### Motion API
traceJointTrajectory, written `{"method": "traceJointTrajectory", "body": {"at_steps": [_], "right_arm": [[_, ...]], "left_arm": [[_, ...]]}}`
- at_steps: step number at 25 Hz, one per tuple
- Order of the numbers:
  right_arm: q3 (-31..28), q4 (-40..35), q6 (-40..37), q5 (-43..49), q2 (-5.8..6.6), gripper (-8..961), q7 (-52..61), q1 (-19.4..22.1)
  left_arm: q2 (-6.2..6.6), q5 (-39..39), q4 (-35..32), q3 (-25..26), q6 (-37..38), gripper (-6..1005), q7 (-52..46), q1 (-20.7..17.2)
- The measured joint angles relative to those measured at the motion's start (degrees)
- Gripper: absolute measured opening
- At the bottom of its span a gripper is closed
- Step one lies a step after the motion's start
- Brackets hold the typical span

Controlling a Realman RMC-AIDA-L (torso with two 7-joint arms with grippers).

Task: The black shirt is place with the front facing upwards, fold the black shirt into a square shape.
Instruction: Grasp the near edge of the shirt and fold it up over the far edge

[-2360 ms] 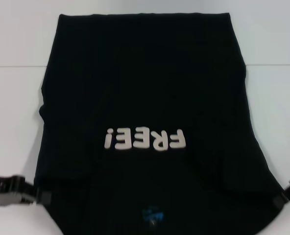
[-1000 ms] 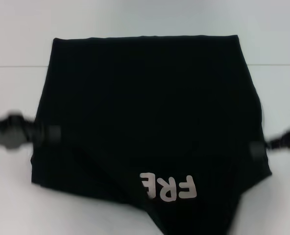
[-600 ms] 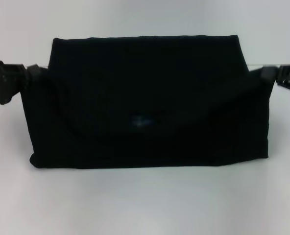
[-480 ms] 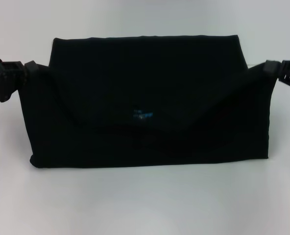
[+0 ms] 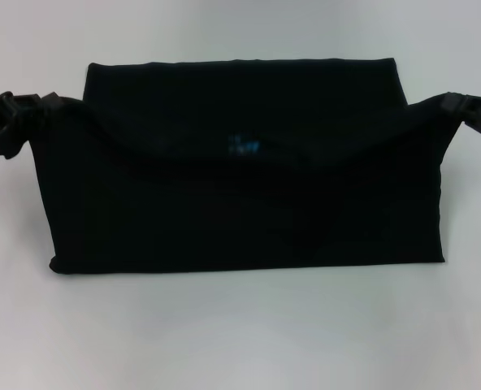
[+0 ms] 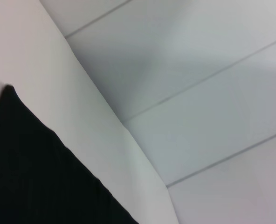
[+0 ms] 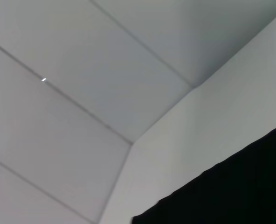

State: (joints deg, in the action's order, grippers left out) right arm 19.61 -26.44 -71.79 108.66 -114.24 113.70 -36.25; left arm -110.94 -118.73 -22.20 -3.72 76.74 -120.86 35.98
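The black shirt (image 5: 240,187) lies across the middle of the white table (image 5: 240,333), doubled over on itself into a wide, low band, its near edge a straight fold running side to side. Above that fold the upper layer rises toward both outer corners, where it is lifted off the table, and sags in the middle, so its free edge makes a shallow dip. The small blue logo (image 5: 244,146) shows on this raised layer, noticeably farther from the near fold than it was half a second ago, when it sat lower on the cloth; the dip has grown shallower too, and the white lettering seen a second ago is now folded out of sight. At the left corner the left gripper (image 5: 39,104) has its jaws clamped on a pinch of cloth, and at the right corner the right gripper (image 5: 452,104) grips the opposite corner the same way; both have travelled a little farther back since the previous frame. Beyond them the bottom layer's far edge lies flat and straight on the table. The wrist views show only a black slice of shirt against the pale wall and ceiling.
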Motion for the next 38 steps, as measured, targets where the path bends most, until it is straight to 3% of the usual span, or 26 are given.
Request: {"method": "traceJointTrajectory", "body": {"at_steps": [10, 26, 34, 38], "right_arm": [[1.03, 1.51, 8.74, 0.38, -0.80, 66, -4.58, -1.73], [8.39, 3.07, 21.93, 0.35, -2.22, 69, -4.82, -3.85], [9.69, 2.50, 22.11, -0.11, -2.30, 70, -7.55, -3.48], [9.42, 1.71, 19.63, -2.09, -2.04, 208, -8.72, -2.00]], "left_arm": [[-2.24, 1.18, 0.15, -2.22, -7.59, 42, 3.81, 2.67], [-5.45, 1.30, 0.14, -6.27, -18.36, 47, 9.32, 5.00], [-6.10, 5.27, 0.07, -6.19, -17.37, 78, 14.87, 3.95], [-5.96, 5.91, -0.32, -6.11, -15.20, 152, 15.93, 2.82]]}}
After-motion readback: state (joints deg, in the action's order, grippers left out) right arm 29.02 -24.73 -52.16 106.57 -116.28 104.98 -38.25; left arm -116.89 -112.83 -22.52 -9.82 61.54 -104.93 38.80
